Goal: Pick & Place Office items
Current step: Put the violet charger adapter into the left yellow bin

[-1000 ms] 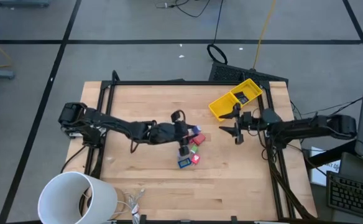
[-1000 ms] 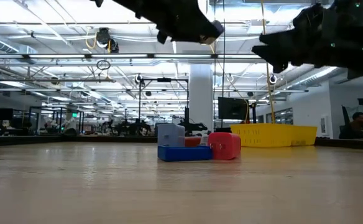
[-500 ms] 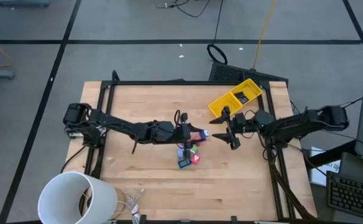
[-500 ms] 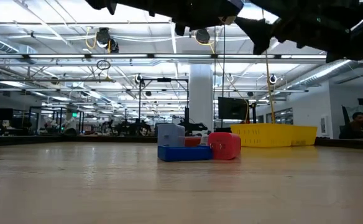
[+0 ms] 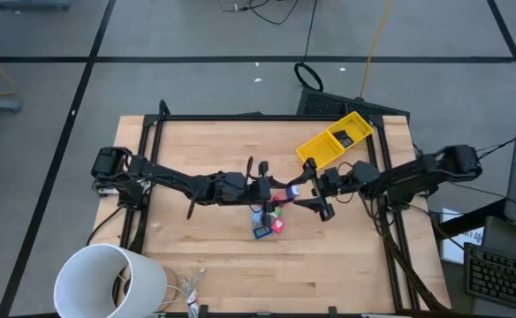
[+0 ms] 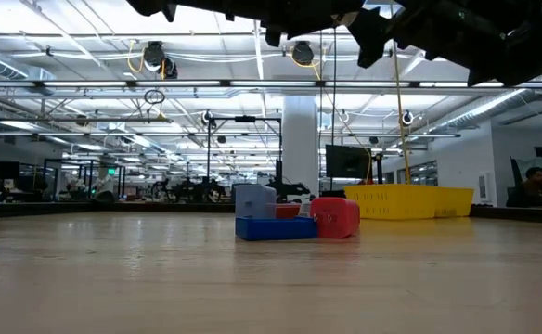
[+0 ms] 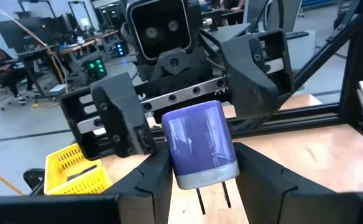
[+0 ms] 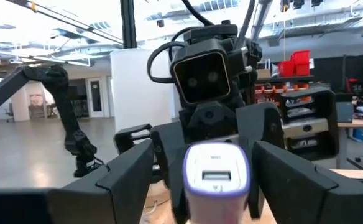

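1. Bench point(image 5: 214, 150): a wooden top in a dark frame. A yellow bin point(image 5: 333, 140) lies aslant at its far right corner; a white cylinder point(image 5: 108, 281) stands at the near left corner. Both are well apart from the work at mid-bench.
2. Left gripper point(image 5: 286, 189): held above mid-bench, its fingers clamped on a purple-blue plug block point(image 7: 200, 144) with two prongs, raised clear of the wood.
3. Right gripper point(image 5: 315, 188): facing the left one head-on, its fingers apart on either side of the block's free end; whether they touch it cannot be told.
4. Remaining items point(image 5: 269, 221): a small cluster of red, blue and green pieces on the bench, just below the two grippers in the high view, partly hidden there by the left arm.
5. Low view: a blue piece point(image 6: 273, 227) lies flat with a grey-blue one point(image 6: 254, 200) on or behind it, and a red block point(image 6: 337, 217) touches its right end. Both arms cross the top edge only as dark shapes, so no grip shows.
6. Left wrist view: shows the block's prongs and the bin beyond; a seated person point(image 7: 0, 59) is in the room behind.
7. Right wrist view: shows the block's point(image 8: 216, 173) pale end face with a slot, and the left wrist camera behind it.
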### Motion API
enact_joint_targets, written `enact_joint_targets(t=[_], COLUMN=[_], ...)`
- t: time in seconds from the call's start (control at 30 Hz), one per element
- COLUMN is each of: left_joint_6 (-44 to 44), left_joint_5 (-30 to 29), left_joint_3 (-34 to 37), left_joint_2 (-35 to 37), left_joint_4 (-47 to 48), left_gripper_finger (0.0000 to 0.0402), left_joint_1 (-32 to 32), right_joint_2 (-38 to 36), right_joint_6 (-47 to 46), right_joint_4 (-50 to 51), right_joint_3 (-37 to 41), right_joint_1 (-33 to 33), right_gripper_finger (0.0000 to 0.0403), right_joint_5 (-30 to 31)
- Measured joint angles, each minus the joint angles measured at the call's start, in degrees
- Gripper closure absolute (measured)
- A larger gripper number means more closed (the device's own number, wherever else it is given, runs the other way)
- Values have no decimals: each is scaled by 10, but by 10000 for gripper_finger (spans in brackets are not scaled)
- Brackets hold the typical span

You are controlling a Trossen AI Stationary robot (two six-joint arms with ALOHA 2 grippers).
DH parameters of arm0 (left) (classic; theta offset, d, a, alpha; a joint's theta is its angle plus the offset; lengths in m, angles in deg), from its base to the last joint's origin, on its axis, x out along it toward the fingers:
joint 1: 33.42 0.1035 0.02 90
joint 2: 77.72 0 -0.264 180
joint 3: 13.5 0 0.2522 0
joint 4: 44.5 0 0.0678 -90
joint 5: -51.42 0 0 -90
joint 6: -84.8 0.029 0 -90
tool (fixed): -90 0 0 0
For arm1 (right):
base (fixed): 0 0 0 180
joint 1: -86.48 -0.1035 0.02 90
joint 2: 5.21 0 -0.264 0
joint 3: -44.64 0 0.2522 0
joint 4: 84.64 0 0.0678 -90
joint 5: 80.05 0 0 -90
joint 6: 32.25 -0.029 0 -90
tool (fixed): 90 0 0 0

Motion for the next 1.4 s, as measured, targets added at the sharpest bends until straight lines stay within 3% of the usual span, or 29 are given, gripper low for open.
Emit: enact_joint_targets(t=[0.17,0.6,0.97,1.07,1.27,1.4], left_joint_6=[-3,-3,-3,-2,10,6], left_joint_5=[4,-1,-1,-1,-6,-4], left_joint_3=[0,0,0,0,0,0], left_joint_2=[0,0,0,0,0,0], left_joint_4=[-1,-20,-23,-24,-33,-34], left_gripper_finger=[257,256,256,256,256,256], left_joint_1=[-3,-2,-2,-2,-1,2], right_joint_2=[2,1,1,2,2,2], right_joint_6=[12,42,40,36,31,36], right_joint_4=[4,15,22,24,26,21], right_joint_3=[-1,-1,-1,-1,-1,0], right_joint_1=[-5,-5,-5,-5,-7,-13], right_gripper_finger=[165,267,274,255,154,118], right_joint_5=[2,13,12,22,38,40])
